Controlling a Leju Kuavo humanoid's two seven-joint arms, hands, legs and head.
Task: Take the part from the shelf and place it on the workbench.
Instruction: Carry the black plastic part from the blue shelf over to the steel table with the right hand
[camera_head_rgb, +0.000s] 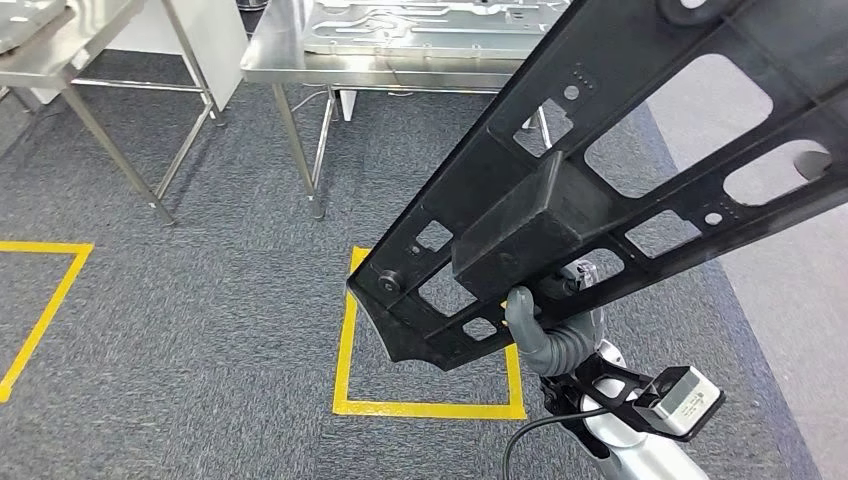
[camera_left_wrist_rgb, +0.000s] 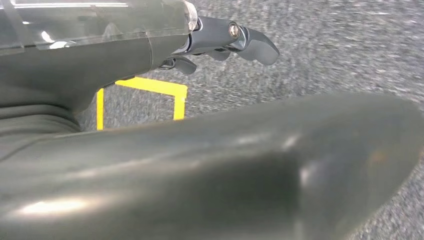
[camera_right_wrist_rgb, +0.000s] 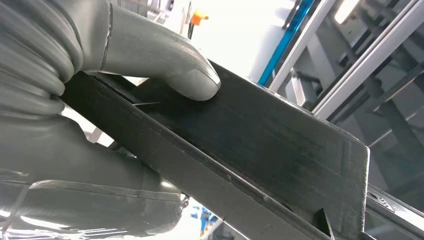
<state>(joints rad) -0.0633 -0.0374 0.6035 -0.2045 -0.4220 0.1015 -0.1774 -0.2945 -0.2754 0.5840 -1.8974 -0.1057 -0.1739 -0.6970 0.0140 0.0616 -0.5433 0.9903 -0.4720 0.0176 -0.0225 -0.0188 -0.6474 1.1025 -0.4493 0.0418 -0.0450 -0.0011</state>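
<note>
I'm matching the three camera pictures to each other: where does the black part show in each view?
Head view: the black part runs slantwise from upper right to centre, held from below by the right hand.
Left wrist view: not in it.
Right wrist view: it crosses the middle.
Shared landmark: the right hand's grey thumb on the part.

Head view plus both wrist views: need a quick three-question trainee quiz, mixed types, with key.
1. True or false: the long black plastic frame part lies flat on the stainless steel workbench.
2. Which hand grips the frame? A) left hand B) right hand C) both
3. Fill in: on the grey carpet under the frame's lower end is a square of ____ tape.

Key
1. False: it is held up at a slant over the carpet, short of the workbench.
2. B: the right hand grips its edge beside the box-shaped section, thumb on top; the left hand hangs empty.
3. Yellow.
</note>
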